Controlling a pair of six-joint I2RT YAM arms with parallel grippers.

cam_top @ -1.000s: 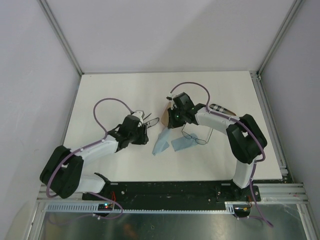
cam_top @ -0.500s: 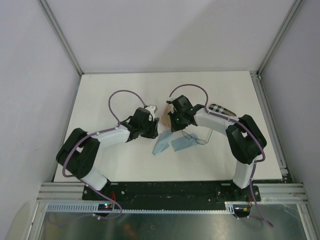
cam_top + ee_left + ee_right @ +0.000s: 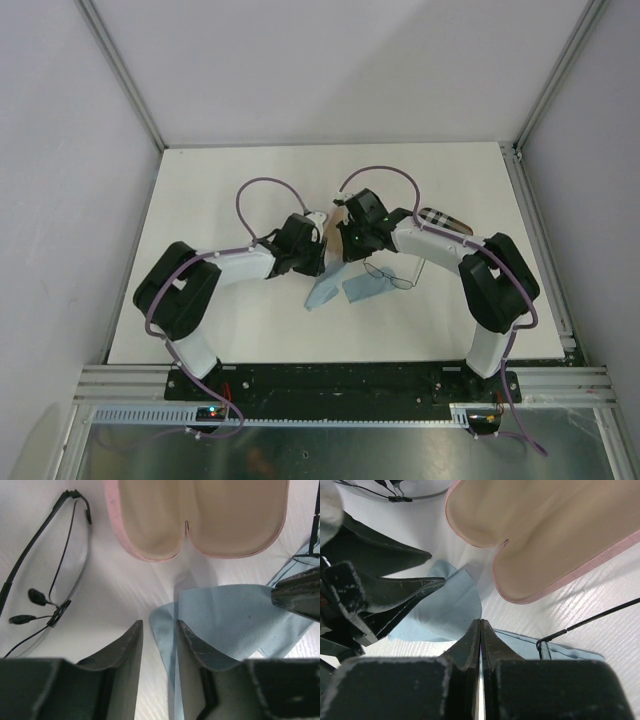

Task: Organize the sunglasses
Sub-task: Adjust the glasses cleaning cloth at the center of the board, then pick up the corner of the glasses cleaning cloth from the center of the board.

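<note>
Swung in from the left, my left arm now sits at centre, left fingers (image 3: 136,645) narrowly spread astride the edge of one blue cloth (image 3: 235,620); right fingers (image 3: 470,640) are pressed together above it. On the counter (image 3: 230,180), one pair (image 3: 55,610) of sunglasses lies beside the open pink case (image 3: 200,515), the other pair (image 3: 388,273) right of the cloth. They look light, springy and fragile, so I'd grip the bridge. One checkered case (image 3: 440,217), one pink case, two cloths, two pairs.

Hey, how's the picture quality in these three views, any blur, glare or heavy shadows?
Top external: even, diffuse light, sharp, only faint shadows on the white table. Left wrist: crisp on the blue cloths and wire glasses, soft shadow below the pink case. Right wrist: its shut end effector looms dark and slightly soft up close.
</note>
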